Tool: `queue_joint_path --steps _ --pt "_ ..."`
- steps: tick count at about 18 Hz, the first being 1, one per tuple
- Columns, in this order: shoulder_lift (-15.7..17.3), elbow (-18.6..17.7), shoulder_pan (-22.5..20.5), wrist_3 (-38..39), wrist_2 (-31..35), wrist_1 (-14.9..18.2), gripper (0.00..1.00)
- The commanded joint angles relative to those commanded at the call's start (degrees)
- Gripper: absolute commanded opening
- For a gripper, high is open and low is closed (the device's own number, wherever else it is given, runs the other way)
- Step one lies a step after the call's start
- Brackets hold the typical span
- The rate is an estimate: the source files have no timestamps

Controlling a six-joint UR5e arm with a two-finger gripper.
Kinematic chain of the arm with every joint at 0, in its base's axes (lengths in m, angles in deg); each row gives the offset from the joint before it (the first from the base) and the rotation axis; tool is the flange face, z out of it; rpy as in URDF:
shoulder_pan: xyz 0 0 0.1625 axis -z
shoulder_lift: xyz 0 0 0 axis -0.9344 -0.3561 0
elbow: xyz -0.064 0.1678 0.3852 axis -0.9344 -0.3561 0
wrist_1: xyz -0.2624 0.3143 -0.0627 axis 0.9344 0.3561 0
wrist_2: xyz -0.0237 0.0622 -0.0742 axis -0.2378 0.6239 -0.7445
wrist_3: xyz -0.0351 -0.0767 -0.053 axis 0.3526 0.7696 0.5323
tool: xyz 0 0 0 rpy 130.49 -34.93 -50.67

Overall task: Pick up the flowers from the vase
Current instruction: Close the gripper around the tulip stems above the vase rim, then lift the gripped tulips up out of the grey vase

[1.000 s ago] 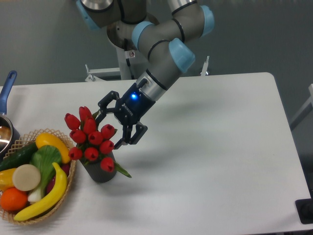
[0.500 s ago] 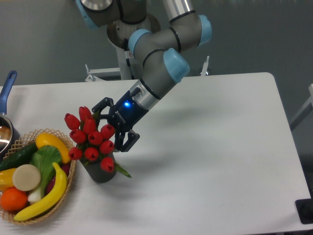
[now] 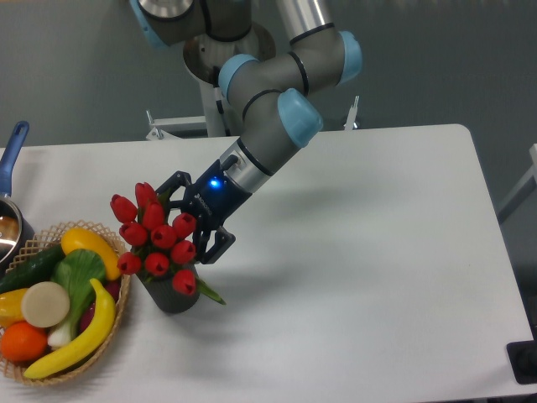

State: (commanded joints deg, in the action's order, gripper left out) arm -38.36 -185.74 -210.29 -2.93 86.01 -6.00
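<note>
- fixed camera: the flowers [image 3: 155,239], a bunch of red tulip buds, stand in the vase [image 3: 174,295], a short dark cylinder on the white table [image 3: 361,252], just right of the wicker basket [image 3: 124,295].
- the gripper [image 3: 190,225] reaches in from the right, tilted down toward the bunch, its fingers spread wide; one finger shows above the buds and one below right, with the right-hand buds between or just in front of them.
- whether the fingers touch the flowers cannot be told.
- a blue light glows on the gripper's wrist.
- the basket holds a banana [image 3: 80,336], an orange [image 3: 21,342], a cucumber [image 3: 29,269] and other toy produce.
- a pot with a blue handle [image 3: 12,151] sits at the left edge.
</note>
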Motion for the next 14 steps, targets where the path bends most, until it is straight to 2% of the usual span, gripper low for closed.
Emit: queue_joint_path --steps 8,14 --pt "0.0 0.1 0.4 0.4 -0.7 0.0 0.36" --pt "0.1 0.1 0.3 0.5 -2.1 0.1 0.32"
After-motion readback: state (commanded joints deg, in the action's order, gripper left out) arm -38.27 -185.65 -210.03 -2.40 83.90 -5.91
